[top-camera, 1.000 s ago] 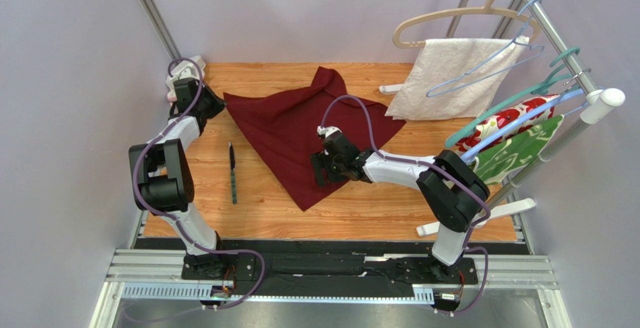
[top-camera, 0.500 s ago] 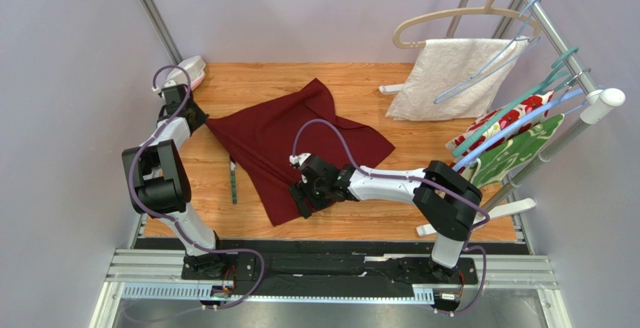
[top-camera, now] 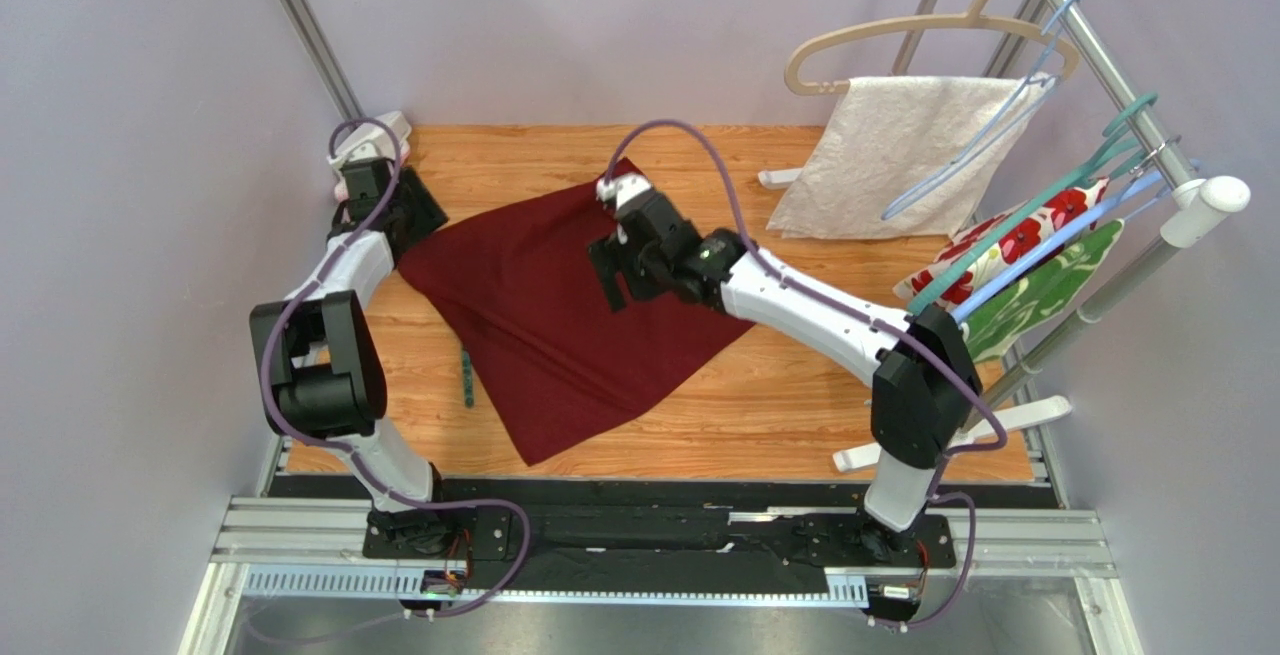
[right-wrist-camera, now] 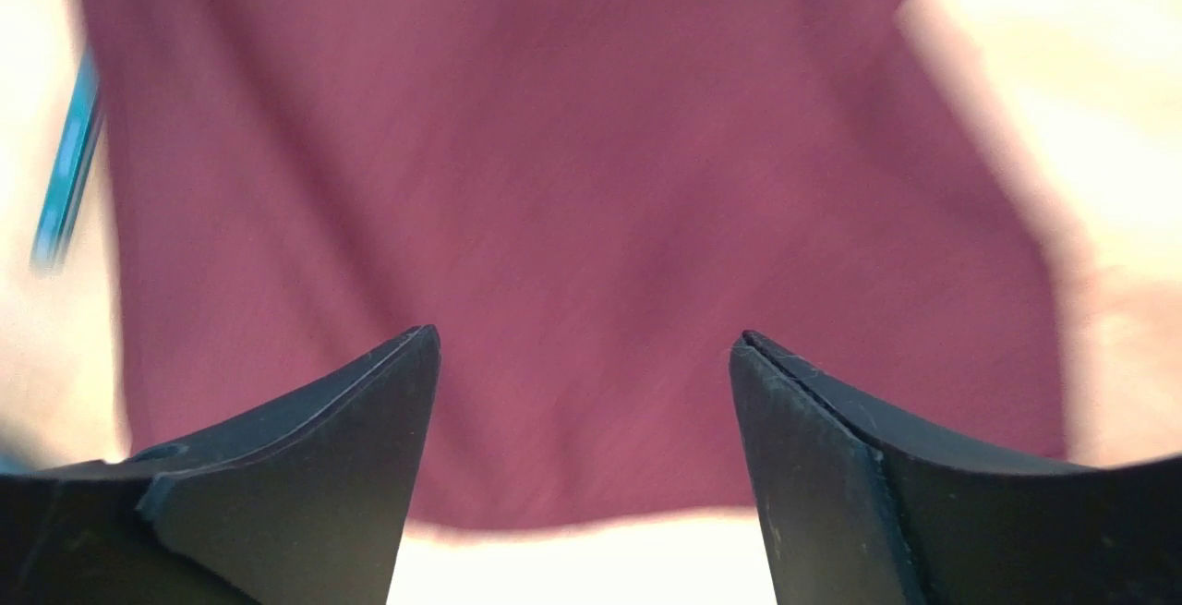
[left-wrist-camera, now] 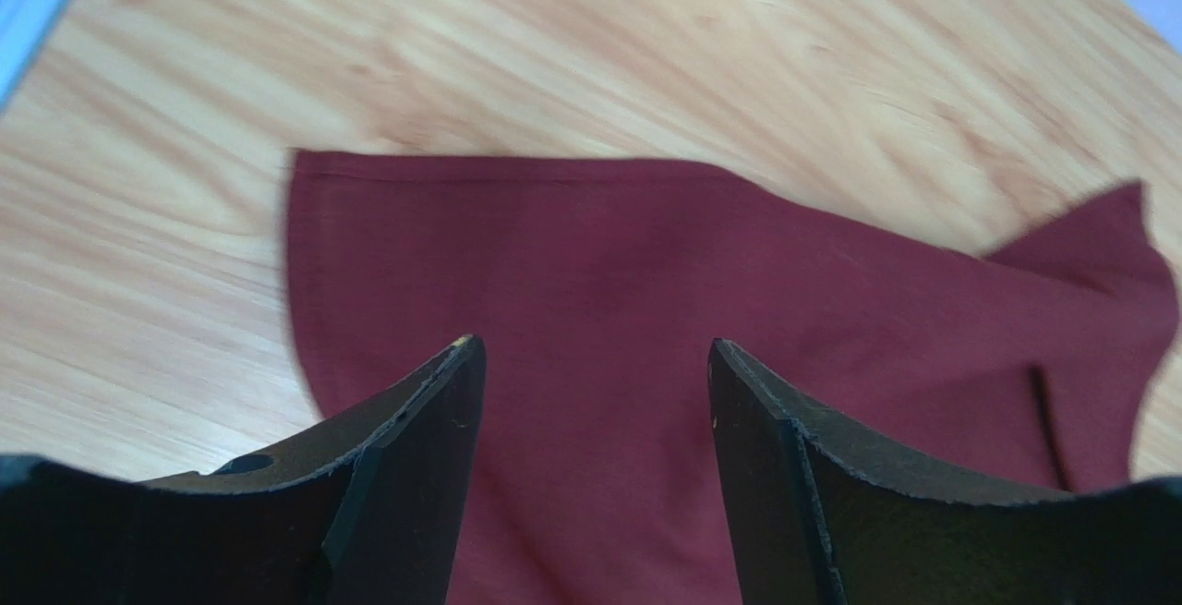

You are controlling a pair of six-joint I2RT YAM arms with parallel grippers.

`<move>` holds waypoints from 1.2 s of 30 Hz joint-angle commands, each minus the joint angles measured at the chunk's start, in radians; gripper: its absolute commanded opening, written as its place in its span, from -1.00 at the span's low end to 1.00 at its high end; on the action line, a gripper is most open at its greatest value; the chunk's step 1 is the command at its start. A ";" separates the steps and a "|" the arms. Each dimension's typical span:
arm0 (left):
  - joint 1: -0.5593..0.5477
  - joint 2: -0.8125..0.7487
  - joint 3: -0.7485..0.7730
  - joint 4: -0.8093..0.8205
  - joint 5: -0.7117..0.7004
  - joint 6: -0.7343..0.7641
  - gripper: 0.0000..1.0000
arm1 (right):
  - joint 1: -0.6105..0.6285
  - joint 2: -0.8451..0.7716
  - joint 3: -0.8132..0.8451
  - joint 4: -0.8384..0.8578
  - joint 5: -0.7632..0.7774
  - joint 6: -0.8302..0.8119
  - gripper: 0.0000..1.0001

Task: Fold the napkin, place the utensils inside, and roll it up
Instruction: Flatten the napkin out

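The maroon napkin lies spread flat on the wooden table, one corner pointing at the near edge. My left gripper hovers open over its far-left corner; in the left wrist view the cloth fills the space below the gripper and nothing is between the fingers. My right gripper is open above the napkin's far part, and its wrist view shows cloth under the gripper. A short teal-green piece of the utensils peeks out at the napkin's left edge; the rest is hidden.
A white textured towel hangs on a hanger at the back right. Red and green floral cloths hang on a rack along the right side, its white feet on the table. A small white-pink object sits at the back-left corner.
The napkin was dragged left and toward the near edge and now lies flatter, covering most of the utensils. My left gripper let go and opened. My right arm swung to the napkin's far side.
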 commanded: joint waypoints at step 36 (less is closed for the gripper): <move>-0.703 -0.086 -0.553 0.525 0.172 -0.368 0.34 | -0.429 0.895 0.970 0.112 -0.139 0.009 0.14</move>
